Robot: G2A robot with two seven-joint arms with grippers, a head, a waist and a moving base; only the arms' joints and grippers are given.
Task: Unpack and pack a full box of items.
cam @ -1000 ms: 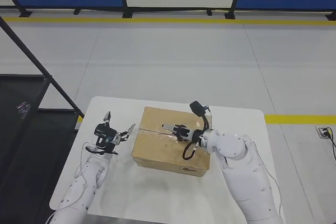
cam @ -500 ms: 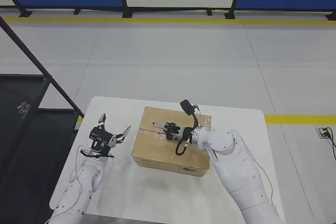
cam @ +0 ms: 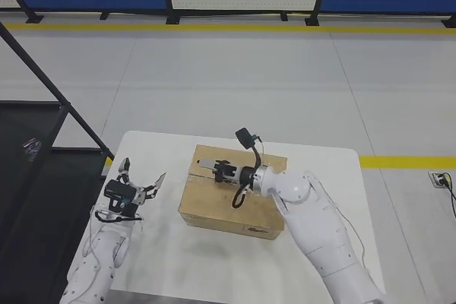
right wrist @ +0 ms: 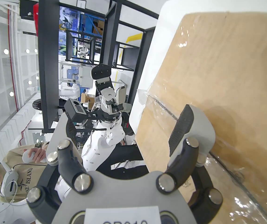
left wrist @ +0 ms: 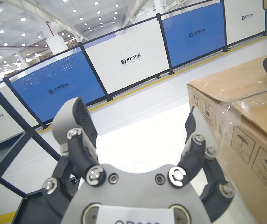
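A closed cardboard box (cam: 232, 199) sealed with clear tape (right wrist: 161, 108) stands mid-table. My right gripper (cam: 210, 168) is open at the box's far left top corner. In the right wrist view this gripper (right wrist: 127, 115) has one finger over the taped seam and the other past the box (right wrist: 217, 59) edge, holding nothing. My left gripper (cam: 143, 173) hovers over the table to the left of the box, open and empty. In the left wrist view it (left wrist: 137, 110) is a short gap from the box (left wrist: 247, 108) side wall.
The white table (cam: 159, 258) has bare surface in front of and left of the box. A black metal rack (cam: 30, 175) stands just beyond the table's left edge. Blue and white fence panels (left wrist: 128, 64) line the far floor.
My right gripper has slid left along the box top, from the middle toward the left edge. The left gripper has backed away leftward from the box side, still open.
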